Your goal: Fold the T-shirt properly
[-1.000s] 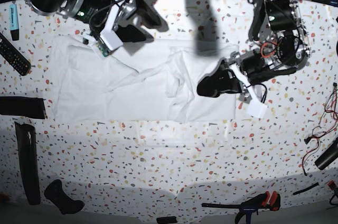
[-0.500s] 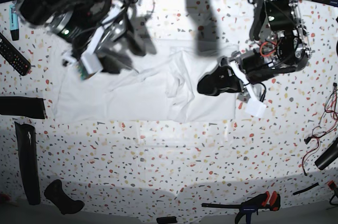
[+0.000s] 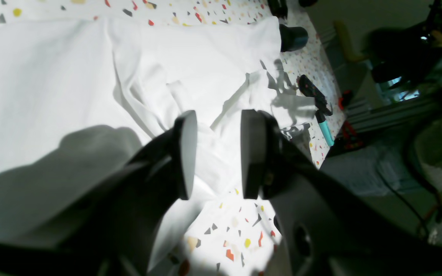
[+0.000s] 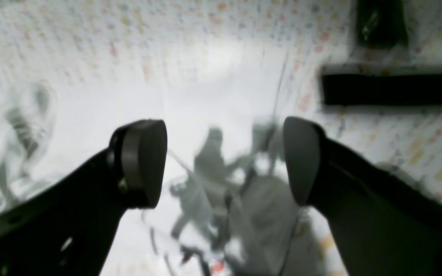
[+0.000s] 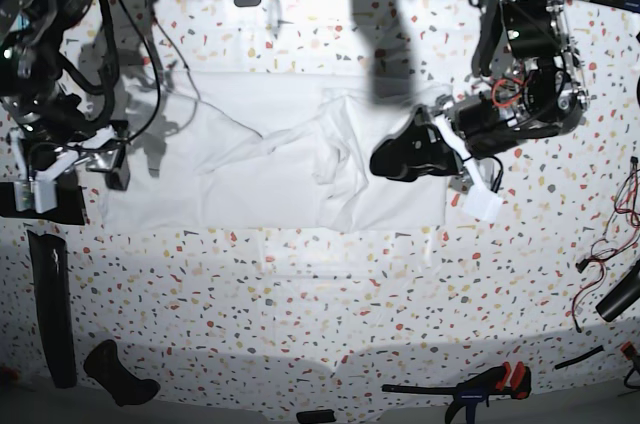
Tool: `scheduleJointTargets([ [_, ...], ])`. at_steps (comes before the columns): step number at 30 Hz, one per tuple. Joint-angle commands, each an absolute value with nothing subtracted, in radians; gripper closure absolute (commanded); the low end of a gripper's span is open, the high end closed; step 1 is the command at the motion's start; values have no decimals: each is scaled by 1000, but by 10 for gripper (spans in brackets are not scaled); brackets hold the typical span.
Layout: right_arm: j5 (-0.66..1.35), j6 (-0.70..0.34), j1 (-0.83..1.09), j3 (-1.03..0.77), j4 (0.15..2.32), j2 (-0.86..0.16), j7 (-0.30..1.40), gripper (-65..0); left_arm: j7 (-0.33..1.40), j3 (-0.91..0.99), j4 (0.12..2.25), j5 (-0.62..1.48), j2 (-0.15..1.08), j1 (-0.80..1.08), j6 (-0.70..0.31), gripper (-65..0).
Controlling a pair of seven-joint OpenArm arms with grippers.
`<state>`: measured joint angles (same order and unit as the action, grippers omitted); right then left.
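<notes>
Lying rumpled: T-shirt [image 5: 270, 159].

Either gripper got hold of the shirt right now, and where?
No. The left gripper and right gripper are both open with nothing between their jaws; the T-shirt lies flat on the table.

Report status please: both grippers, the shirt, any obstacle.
Left gripper open, well above T-shirt, holding nothing. Right gripper open, empty, at shirt's far end. Shirt flat, bunched mid-cloth. Nothing blocking.

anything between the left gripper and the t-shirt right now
Nothing visible. The left gripper hangs open right over the T-shirt, with only bare white cloth showing between its fingers. It does not touch the cloth.
</notes>
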<state>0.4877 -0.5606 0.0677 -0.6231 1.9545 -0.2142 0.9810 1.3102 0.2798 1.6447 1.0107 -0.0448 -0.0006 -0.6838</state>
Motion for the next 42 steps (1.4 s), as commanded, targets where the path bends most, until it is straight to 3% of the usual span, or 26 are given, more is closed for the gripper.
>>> scheduleJointTargets([
  [1,527,-561,41,-625,1911,-245,974,-460,1295,280,1664,1040,-44,-16,-689,-190],
  [4,607,-568,-19,-625,1720,-299,1066,-460,1294,280,1664,1040,-44,-16,-689,-192],
  [9,666,-693,-91,-624,1512,-350,1097,-460,1294,280,1664,1037,-44,-16,-689,-192],
  [16,655,-698,-110,-582,1424,-429,1116,-460,1295,280,1664,1037,-44,-16,-689,-195],
  [21,655,-698,-119,-548,1422,-498,1037,-460,1295,280,1664,1037,-44,-15,-689,-251],
  [33,636,-698,-244,-547,1071,-510,1003,-460,1354,280,1664,1038,-44,-7,-689,-252],
  [42,728,-698,-235,-541,1056,-506,1058,-460,1367,280,1664,1037,-43,4,-689,-252],
])
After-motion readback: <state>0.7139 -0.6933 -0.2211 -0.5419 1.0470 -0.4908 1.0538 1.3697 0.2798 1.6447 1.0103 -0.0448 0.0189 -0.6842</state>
